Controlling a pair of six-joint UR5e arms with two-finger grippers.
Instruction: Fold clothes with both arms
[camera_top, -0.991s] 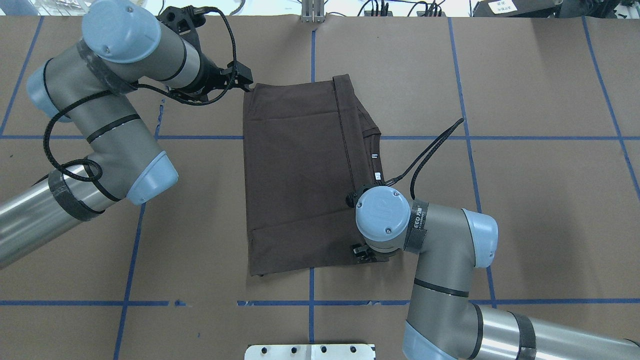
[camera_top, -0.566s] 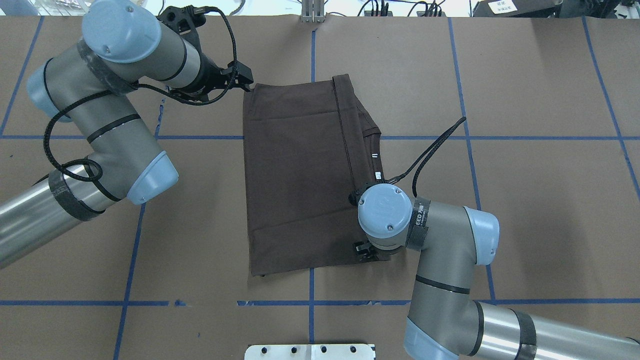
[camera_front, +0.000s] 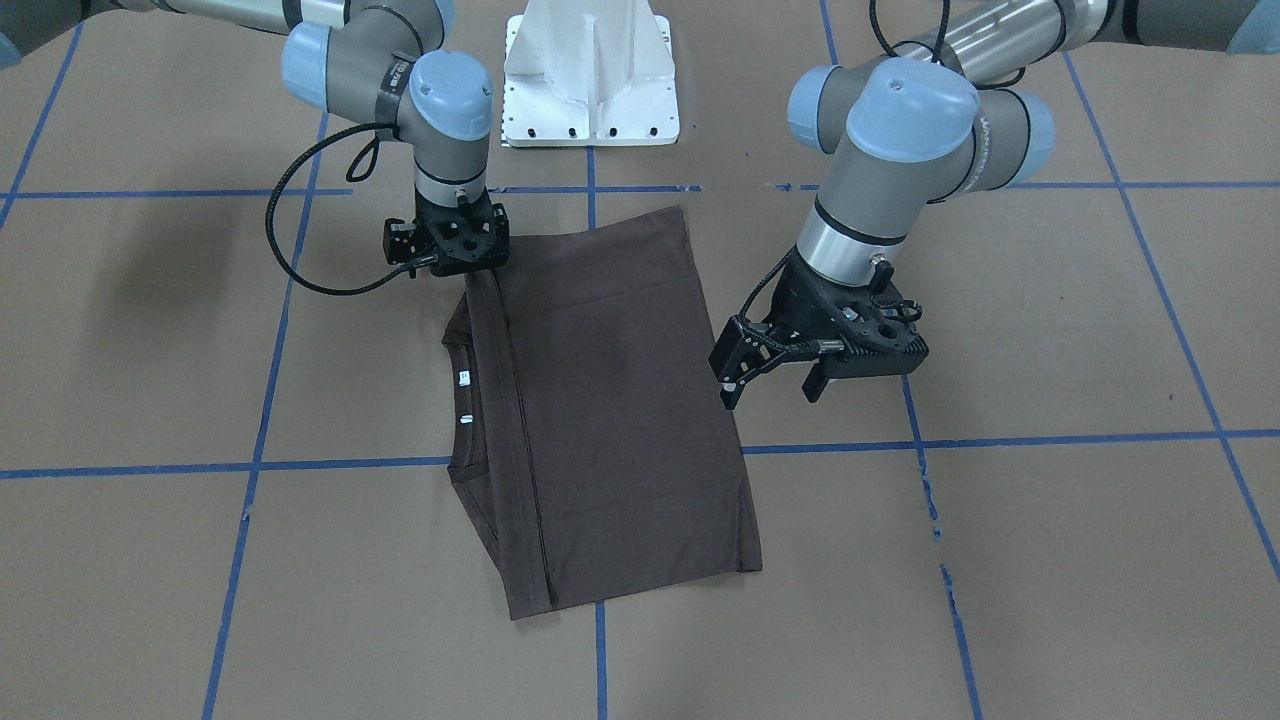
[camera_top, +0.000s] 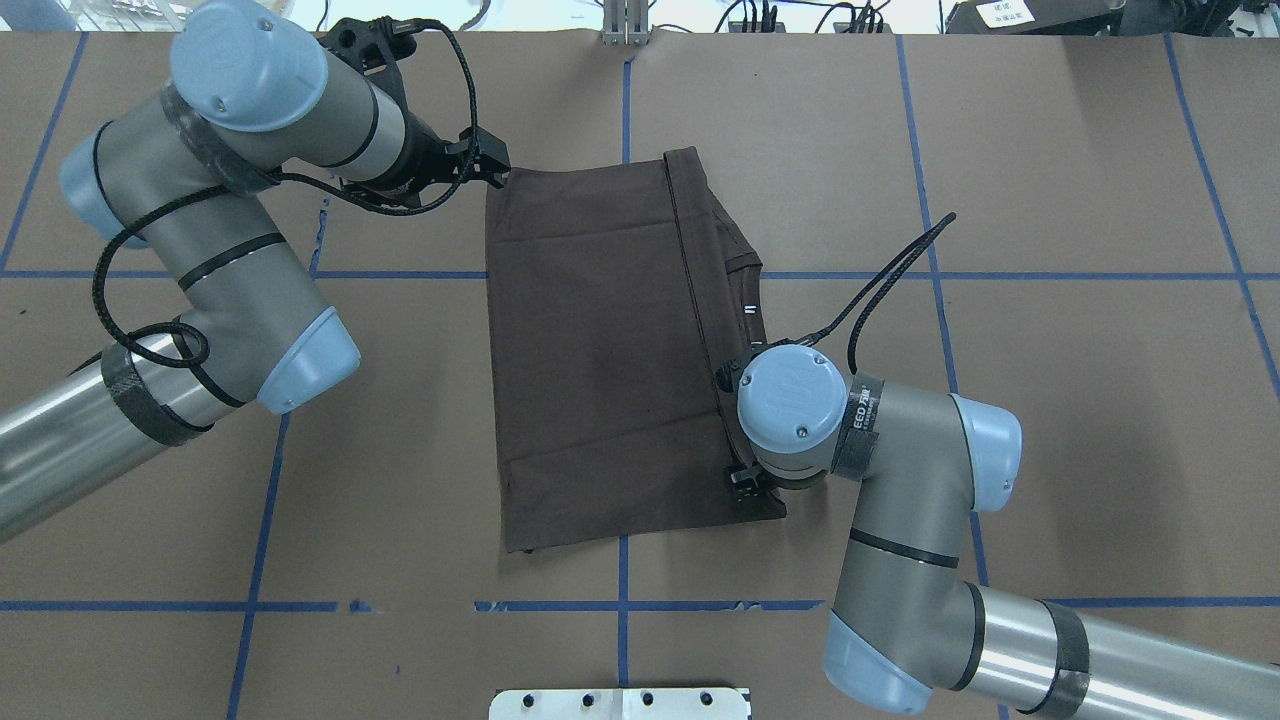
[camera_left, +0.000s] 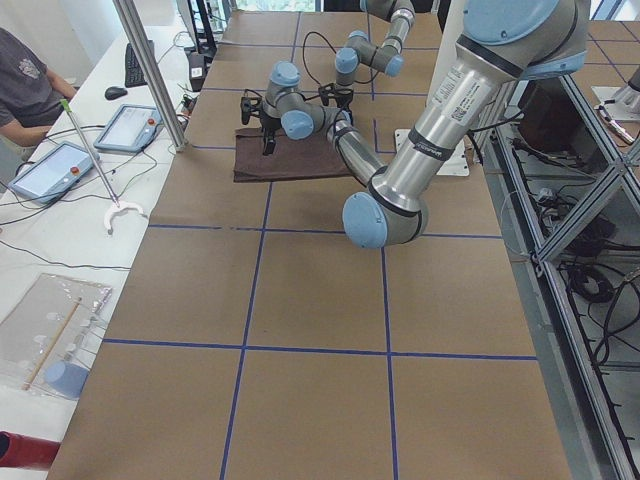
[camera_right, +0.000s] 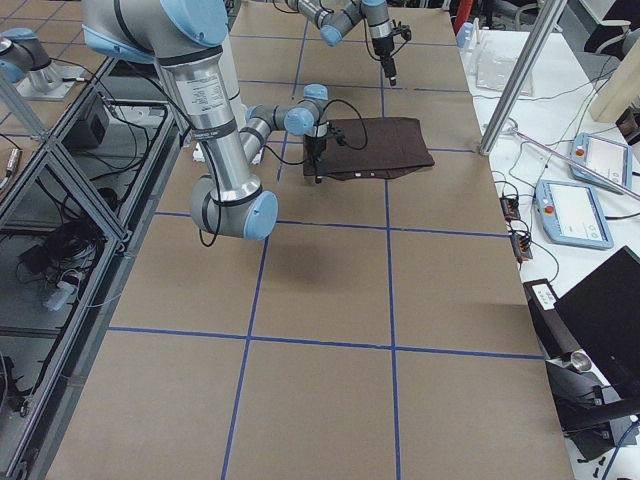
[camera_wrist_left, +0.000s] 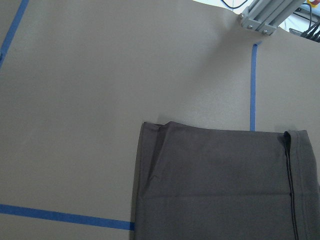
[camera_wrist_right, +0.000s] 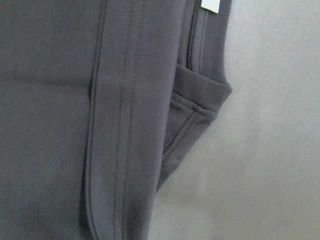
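Note:
The dark brown T-shirt (camera_front: 620, 400) (camera_top: 590, 350) lies folded flat into a tall rectangle in the middle of the table, its collar and white neck tags (camera_front: 464, 378) on the robot's right side. My left gripper (camera_front: 770, 388) (camera_top: 492, 168) hovers open just off the shirt's far left corner, with nothing between its fingers. My right gripper (camera_front: 455, 250) (camera_top: 745, 480) points down at the shirt's near right corner, where its wrist hides its fingers. The left wrist view shows that far corner of the shirt (camera_wrist_left: 215, 185). In the right wrist view, folded hems (camera_wrist_right: 125, 125) fill the frame from very close.
Blue tape lines (camera_top: 620, 605) divide the brown paper table cover into squares. The white pedestal base (camera_front: 590, 80) stands at the robot's edge and an aluminium post (camera_top: 625, 20) at the far edge. A person sits at the side desk (camera_left: 25, 80) with tablets.
My right arm's wrist has slid right and slightly towards the far side along the shirt's right edge. The left arm has shifted only slightly, and the shirt lies as before.

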